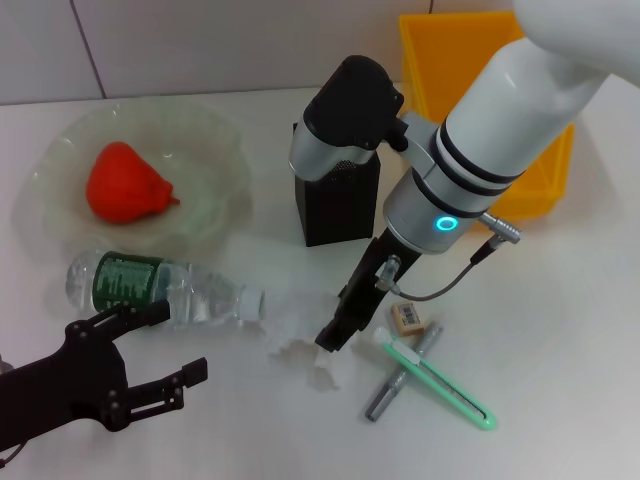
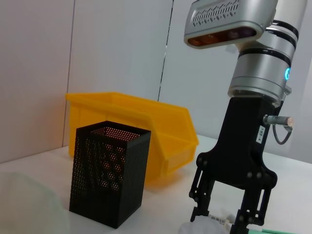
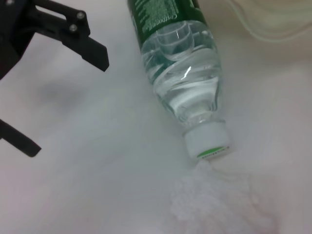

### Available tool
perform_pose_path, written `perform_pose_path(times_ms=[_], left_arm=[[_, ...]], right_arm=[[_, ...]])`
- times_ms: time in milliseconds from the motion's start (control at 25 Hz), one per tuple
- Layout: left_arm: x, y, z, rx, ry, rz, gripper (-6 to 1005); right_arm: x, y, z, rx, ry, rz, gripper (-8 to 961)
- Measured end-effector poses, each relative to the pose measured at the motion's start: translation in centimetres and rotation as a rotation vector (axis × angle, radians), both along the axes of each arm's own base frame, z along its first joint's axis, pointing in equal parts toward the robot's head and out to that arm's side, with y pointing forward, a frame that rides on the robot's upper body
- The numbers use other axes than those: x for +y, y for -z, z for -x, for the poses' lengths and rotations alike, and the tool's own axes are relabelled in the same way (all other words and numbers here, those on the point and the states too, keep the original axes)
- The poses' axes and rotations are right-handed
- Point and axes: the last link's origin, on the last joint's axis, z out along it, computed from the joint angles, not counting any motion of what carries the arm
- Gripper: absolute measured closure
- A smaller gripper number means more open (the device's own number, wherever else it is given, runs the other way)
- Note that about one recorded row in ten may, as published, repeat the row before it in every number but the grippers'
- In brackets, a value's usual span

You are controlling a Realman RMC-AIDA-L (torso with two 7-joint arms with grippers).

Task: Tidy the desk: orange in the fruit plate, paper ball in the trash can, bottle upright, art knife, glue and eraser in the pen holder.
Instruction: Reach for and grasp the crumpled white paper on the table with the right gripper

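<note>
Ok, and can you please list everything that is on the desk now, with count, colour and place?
orange: 1, red-orange, in the plate
plate: 1, pale green, far left
bottle: 1, clear with green label, lying in front of the plate
paper ball: 1, white, by the bottle's cap
pen holder: 1, black, centre back
trash can: 1, yellow, far right
eraser: 1, beige, right of the paper ball
knife: 1, green, near right, crossing the glue
glue: 1, grey, near right
left gripper: black, near left by the bottle, jaws open
right gripper: black, down at the paper ball, jaws open
</note>
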Motion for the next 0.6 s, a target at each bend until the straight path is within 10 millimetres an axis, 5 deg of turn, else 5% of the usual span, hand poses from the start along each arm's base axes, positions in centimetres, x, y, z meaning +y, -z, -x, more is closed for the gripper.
perform_pose_path(times_ms=[600], left_arm=[[0.0, 0.0, 0.0, 0.0, 0.002, 0.0, 129]], right_arm=[[0.8, -1.3, -0.3, 0.054, 0.051, -0.047, 586]])
